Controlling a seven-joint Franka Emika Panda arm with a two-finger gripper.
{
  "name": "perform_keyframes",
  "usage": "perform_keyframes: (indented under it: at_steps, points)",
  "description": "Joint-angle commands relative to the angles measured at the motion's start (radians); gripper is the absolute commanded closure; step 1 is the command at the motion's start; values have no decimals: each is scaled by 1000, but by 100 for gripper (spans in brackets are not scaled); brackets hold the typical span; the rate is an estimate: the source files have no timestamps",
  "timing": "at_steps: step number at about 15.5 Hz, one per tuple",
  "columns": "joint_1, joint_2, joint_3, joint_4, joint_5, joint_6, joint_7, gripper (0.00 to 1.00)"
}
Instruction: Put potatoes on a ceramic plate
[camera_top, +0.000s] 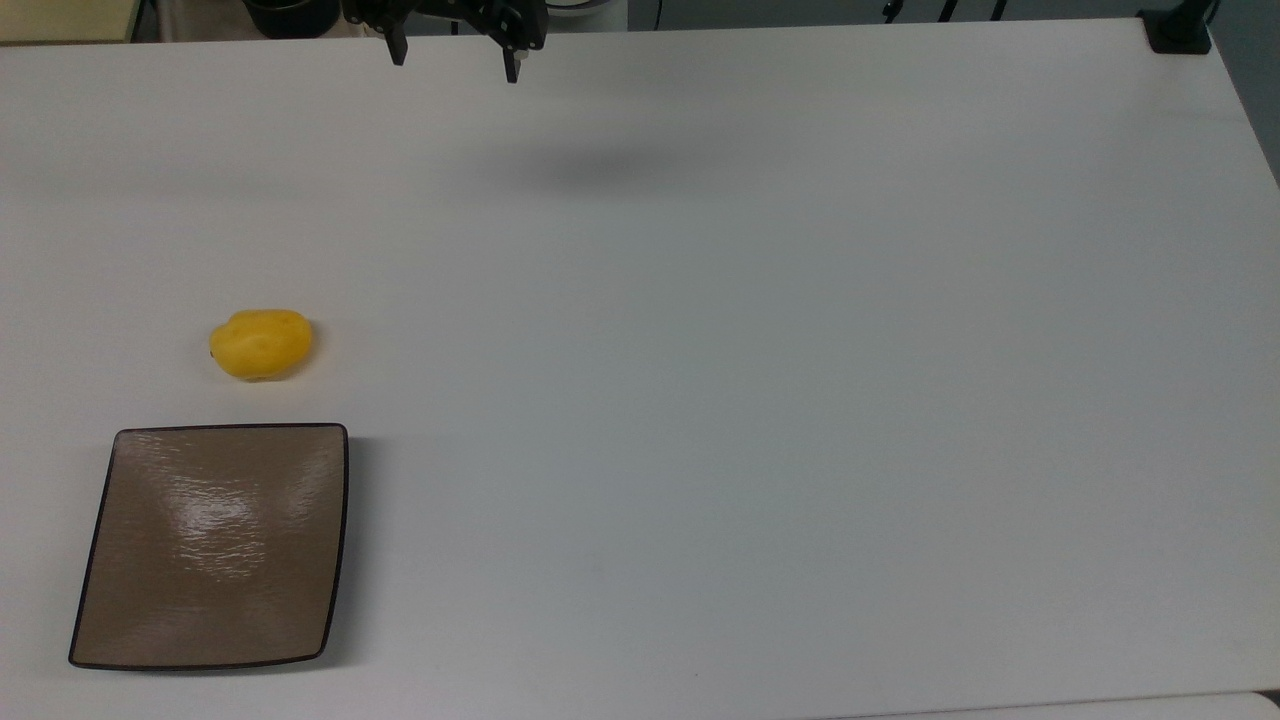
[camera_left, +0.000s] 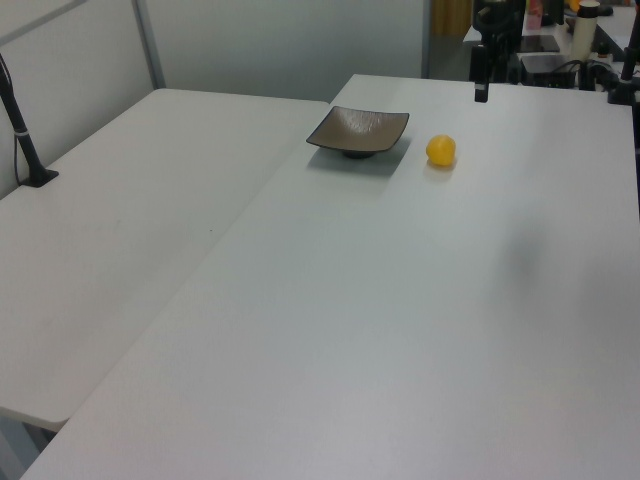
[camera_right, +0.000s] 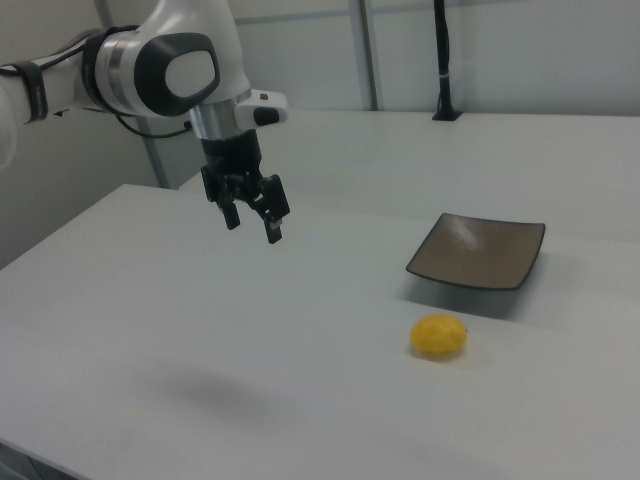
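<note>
No writing; potato (camera_top: 261, 344) beside plate (camera_top: 213, 545).

a lab: bare white tables (camera_left: 330, 330), a robot arm (camera_right: 150, 70), plain partition walls (camera_left: 290, 45).
</note>
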Motion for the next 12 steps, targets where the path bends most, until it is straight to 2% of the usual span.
perform_keyframes:
  at_steps: [1, 3, 8, 12]
  points:
    - [9, -10, -3, -26, -18, 44, 141, 0]
    - [0, -4, -5, -27, -18, 89, 229, 0]
    - [-1, 32, -69, -34, -15, 211, 402, 0]
    - [-2, 74, -94, -29, -15, 302, 580, 0]
